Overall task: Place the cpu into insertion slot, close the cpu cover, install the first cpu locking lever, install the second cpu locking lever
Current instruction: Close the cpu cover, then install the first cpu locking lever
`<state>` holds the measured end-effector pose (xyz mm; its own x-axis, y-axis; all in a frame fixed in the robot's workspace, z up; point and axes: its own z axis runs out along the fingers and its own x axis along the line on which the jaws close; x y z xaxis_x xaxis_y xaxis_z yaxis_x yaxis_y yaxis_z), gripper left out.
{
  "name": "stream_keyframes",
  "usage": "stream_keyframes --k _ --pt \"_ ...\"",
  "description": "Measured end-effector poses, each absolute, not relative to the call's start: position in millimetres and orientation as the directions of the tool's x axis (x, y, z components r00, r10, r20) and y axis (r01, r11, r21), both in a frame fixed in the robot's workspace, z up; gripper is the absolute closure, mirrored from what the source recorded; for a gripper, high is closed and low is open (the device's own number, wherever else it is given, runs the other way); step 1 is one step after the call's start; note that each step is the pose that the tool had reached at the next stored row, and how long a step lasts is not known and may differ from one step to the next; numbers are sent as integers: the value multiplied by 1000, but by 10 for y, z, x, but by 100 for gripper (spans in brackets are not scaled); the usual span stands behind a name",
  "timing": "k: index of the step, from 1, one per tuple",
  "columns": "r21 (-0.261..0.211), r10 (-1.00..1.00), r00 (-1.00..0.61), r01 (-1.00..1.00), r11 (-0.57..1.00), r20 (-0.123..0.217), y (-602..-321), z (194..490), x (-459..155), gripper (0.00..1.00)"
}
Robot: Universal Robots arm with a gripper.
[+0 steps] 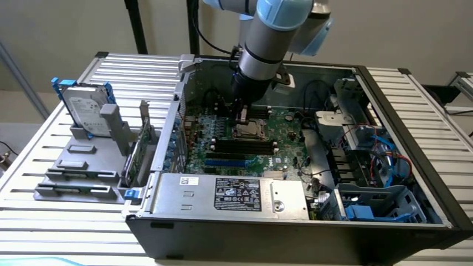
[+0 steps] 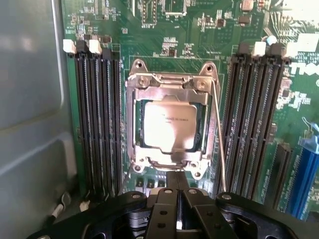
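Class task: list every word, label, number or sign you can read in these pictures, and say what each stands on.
None can be read.
White label on the power supply: print too small.
Label on the hard drive: blurred.
Dark print on the cpu: blurred.
White marks on the circuit board: unreadable.

I log the arm (image 1: pixel 258 55): silver-grey tube, pale blue joint caps (image 1: pixel 284 14), black wrist. The gripper (image 2: pixel 177 180): black hinged links, round pins (matte finish).

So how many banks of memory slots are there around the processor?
2. One bank lies between the processor and the grey case wall; the other lies on the processor's opposite side, toward the blue connector. None seems hidden.
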<state>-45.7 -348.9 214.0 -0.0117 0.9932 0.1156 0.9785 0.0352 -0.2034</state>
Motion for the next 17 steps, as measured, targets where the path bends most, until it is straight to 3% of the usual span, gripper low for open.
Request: stream_keyframes --k 17 --pt "-203 993 -12 978 35 116 -3528 2179 -536 89"
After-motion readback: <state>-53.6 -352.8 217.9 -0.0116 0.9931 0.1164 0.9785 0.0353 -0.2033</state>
